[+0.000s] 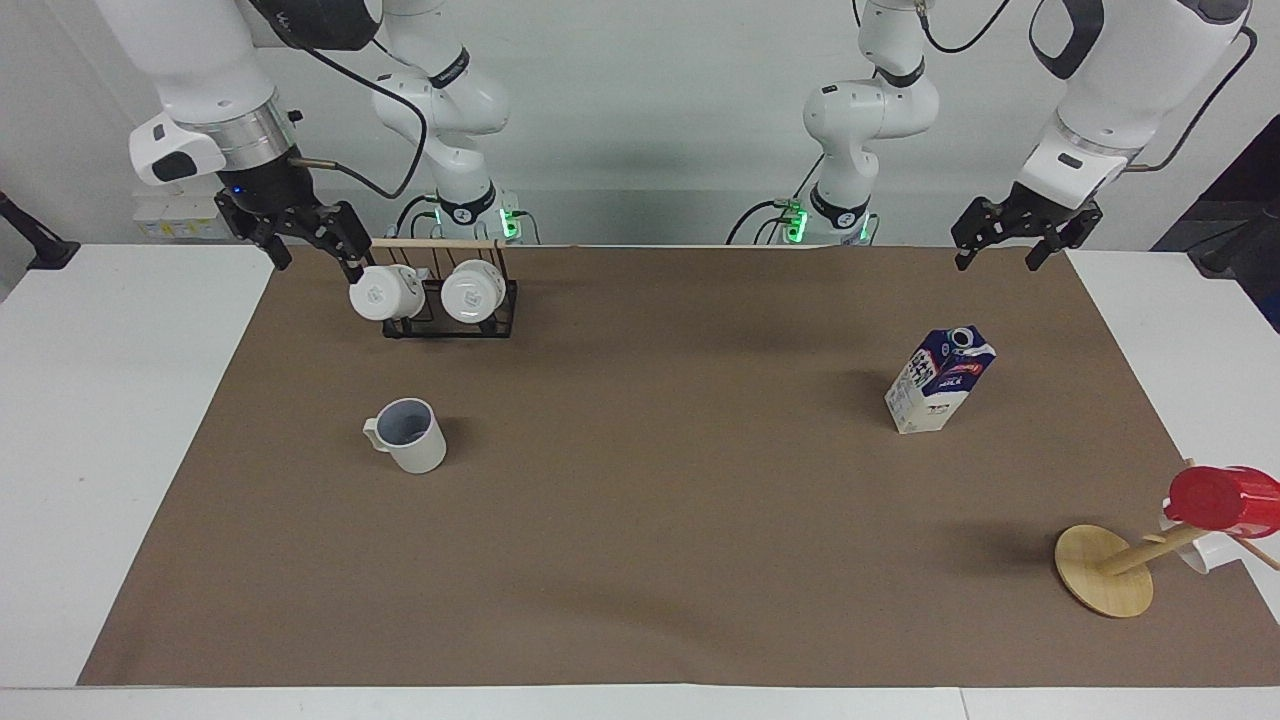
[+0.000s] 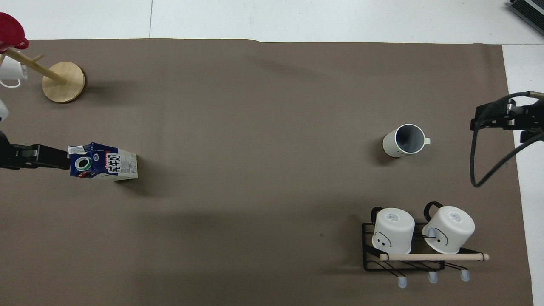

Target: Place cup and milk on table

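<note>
I am holding my left claw [image 1: 1010, 250] up over the table's [image 1: 120, 420] robot-side edge, about 1 o'clock from the milk [image 1: 938, 380], fingers spread around nothing. My right claw [image 1: 312, 248] is hanging at 9 o'clock of the black rack [image 1: 450, 318] with its 2 white mugs [image 1: 428, 293], fingers also spread and bare. The milk is standing upright on the brown sheet [image 1: 660, 500] toward my left arm's end. The cup [image 1: 408, 434] is sitting upright on the sheet at 6 o'clock from the rack, apart from both claws.
</note>
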Tool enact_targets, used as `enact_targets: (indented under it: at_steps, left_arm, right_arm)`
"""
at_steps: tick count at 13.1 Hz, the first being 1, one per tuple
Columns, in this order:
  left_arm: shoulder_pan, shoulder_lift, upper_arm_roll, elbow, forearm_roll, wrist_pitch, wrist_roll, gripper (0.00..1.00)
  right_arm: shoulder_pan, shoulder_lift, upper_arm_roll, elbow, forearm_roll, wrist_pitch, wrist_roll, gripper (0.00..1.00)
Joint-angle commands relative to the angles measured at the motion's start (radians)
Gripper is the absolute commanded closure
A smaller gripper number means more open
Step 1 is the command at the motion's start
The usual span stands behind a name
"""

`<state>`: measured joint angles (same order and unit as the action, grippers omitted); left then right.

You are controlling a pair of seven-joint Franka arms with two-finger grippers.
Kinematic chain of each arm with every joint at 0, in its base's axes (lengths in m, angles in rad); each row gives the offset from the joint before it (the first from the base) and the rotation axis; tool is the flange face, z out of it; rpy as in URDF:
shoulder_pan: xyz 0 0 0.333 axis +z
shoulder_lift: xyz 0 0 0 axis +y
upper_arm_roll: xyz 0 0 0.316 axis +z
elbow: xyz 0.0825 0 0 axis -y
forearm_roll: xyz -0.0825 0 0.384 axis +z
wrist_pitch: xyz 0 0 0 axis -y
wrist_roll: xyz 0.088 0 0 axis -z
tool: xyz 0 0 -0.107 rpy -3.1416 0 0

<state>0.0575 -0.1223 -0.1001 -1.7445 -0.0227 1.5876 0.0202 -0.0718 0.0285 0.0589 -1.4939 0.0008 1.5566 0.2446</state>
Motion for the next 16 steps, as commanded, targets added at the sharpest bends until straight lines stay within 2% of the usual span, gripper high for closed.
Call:
enact_targets:
  at_steps: [1,16]
  left_arm:
    - [0.001,-0.005,-0.001,0.016,0.017,-0.026,-0.009,0.0]
    - [0.001,-0.005,-0.001,0.016,0.017,-0.024,-0.009,0.0]
  right_arm:
    - [-0.005,-0.024,0.007,-0.032,-0.008,0.034,-0.03,0.0]
    - [0.012,-0.022,0.007,-0.042,-0.008,0.092,-0.025,0.0]
